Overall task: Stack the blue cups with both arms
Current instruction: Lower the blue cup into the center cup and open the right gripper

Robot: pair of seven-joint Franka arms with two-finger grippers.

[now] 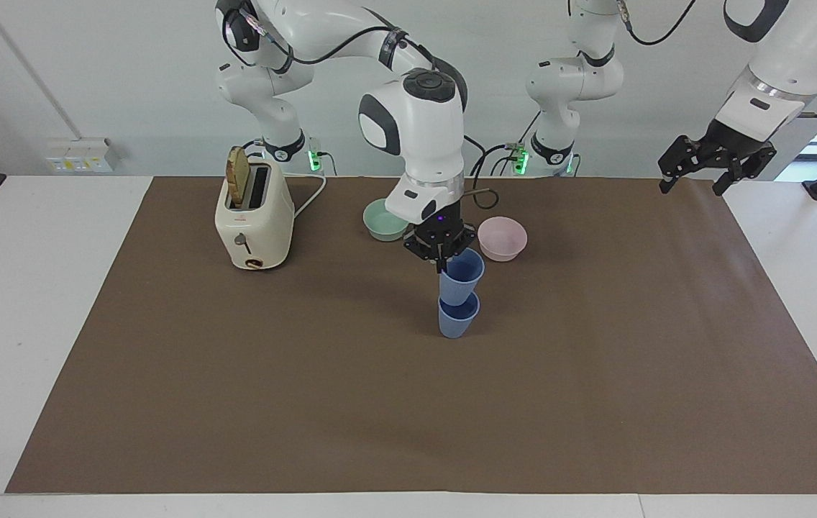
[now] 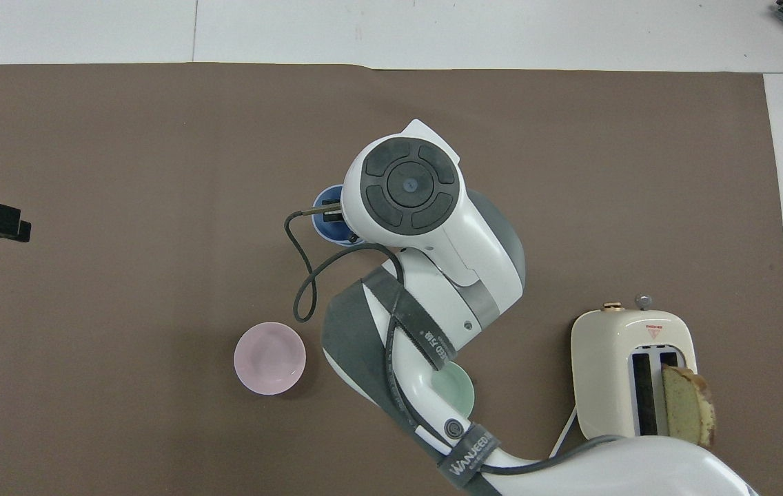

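Note:
Two blue cups stand one above the other in the middle of the brown mat. The lower blue cup point(image 1: 457, 322) rests upright on the mat. The upper blue cup point(image 1: 463, 278) tilts slightly, its base inside the lower cup's mouth. My right gripper point(image 1: 441, 265) is shut on the upper cup's rim, on the side toward the right arm's end of the table. In the overhead view the right wrist hides about half of the blue cup point(image 2: 327, 219). My left gripper point(image 1: 692, 183) waits open in the air over the mat's edge at the left arm's end.
Near the robots, a cream toaster point(image 1: 254, 216) with a slice of bread in one slot stands toward the right arm's end. A pale green bowl point(image 1: 382, 219) and a pale pink bowl point(image 1: 502, 239) sit nearer to the robots than the cups.

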